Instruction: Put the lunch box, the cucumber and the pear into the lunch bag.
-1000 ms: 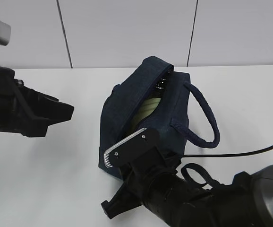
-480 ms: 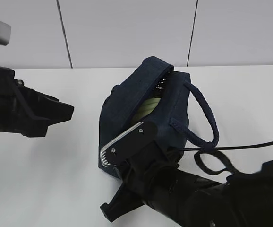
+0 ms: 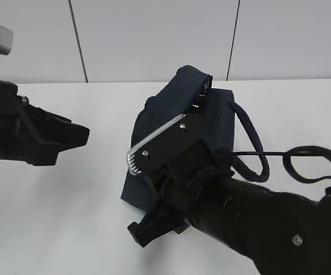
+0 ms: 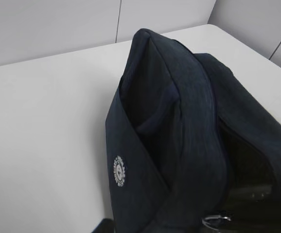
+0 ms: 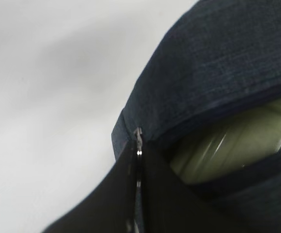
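Observation:
The navy lunch bag (image 3: 154, 114) stands mid-table with its loop handle (image 3: 252, 140) to the right. In the right wrist view my right gripper (image 5: 138, 162) is shut on the metal zipper pull (image 5: 138, 138) at the end of the bag's opening. The lunch box's pale green lid (image 5: 228, 145) shows inside the bag (image 5: 218, 63). In the exterior view my right wrist covers the bag's middle and lower front and hides the jaws. My left gripper (image 3: 77, 137) hovers left of the bag, apart from it; its jaws are unclear. The bag (image 4: 179, 121) fills the middle and right of the left wrist view. The cucumber and pear are hidden.
The bag's white round logo (image 4: 119, 171) faces the left wrist camera, with a metal ring (image 4: 216, 221) at the lower edge. A black cable (image 3: 303, 154) loops over the white table (image 3: 68, 217) on the right. A grey wall stands behind.
My right arm has moved up, now covering the opening and the green lid in the exterior view. The left arm has not moved.

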Controlling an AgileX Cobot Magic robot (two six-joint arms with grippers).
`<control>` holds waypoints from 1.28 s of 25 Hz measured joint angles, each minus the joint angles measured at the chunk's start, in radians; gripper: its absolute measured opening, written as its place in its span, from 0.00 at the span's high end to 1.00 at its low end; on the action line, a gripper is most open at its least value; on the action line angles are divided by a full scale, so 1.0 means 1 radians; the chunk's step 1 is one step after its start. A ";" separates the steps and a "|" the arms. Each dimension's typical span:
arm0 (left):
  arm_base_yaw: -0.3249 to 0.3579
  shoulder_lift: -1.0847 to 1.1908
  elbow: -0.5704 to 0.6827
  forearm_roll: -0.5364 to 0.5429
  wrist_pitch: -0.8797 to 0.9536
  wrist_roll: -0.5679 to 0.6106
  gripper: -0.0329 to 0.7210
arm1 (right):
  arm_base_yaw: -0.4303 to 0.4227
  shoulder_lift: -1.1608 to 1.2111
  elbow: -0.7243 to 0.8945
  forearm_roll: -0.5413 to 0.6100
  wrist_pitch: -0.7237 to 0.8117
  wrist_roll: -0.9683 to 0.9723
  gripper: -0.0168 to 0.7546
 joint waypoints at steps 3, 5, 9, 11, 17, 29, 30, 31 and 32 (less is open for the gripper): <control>0.000 0.000 0.000 0.000 0.000 0.000 0.60 | 0.000 -0.011 -0.009 0.055 0.014 -0.063 0.98; 0.000 0.000 0.000 0.000 0.000 0.000 0.60 | 0.000 -0.011 -0.010 0.099 0.037 -0.104 0.98; 0.000 0.000 0.000 0.000 0.000 0.000 0.60 | 0.000 -0.013 -0.013 0.138 0.041 -0.150 0.98; 0.000 0.000 0.000 0.000 0.001 0.000 0.60 | 0.000 -0.025 -0.022 0.144 0.041 -0.168 0.98; 0.000 0.045 0.000 -0.016 0.079 0.006 0.60 | 0.000 -0.069 -0.088 0.188 0.038 -0.257 0.98; 0.168 0.274 0.000 -0.503 0.310 0.762 0.60 | 0.000 -0.082 -0.114 0.340 0.029 -0.420 0.98; 0.170 0.294 0.000 -0.510 0.323 0.811 0.60 | 0.000 -0.082 -0.114 0.341 0.029 -0.420 0.98; 0.171 0.310 0.000 -0.518 0.339 0.848 0.60 | 0.000 -0.082 -0.114 0.342 0.031 -0.421 0.98; 0.171 0.325 0.000 -0.531 0.357 0.892 0.60 | 0.000 -0.082 -0.114 0.344 0.033 -0.421 0.98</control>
